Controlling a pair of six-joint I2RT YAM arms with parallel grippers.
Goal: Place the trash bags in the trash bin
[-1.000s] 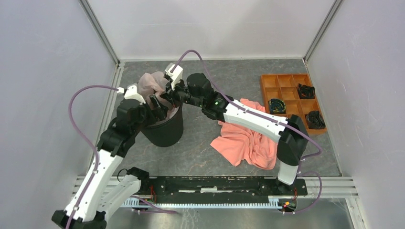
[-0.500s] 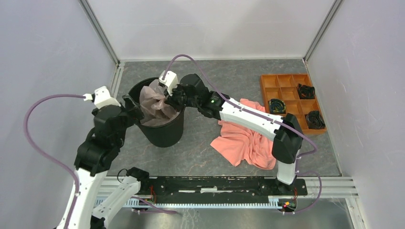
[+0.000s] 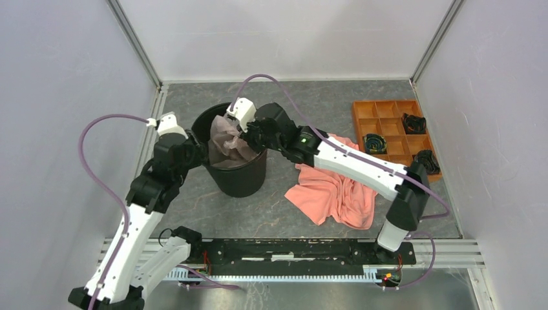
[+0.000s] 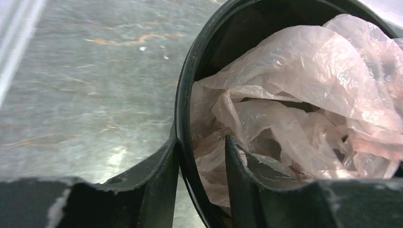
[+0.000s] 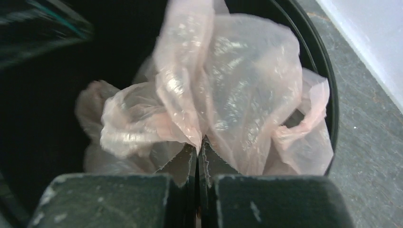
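Trash bag (image 3: 226, 143) bunched in trash bin (image 3: 244, 182); right gripper (image 5: 198, 145) reaches in, clamped on it; left gripper (image 4: 200, 143) half-open astride rim.

Bright even light, soft shadows, blurred wrist views

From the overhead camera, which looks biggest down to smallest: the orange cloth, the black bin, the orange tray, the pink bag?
1. coral cloth, partly under the right arm.
2. black bin and orange tray: too alike to rank.
3. pink bag, crumpled inside the bin.
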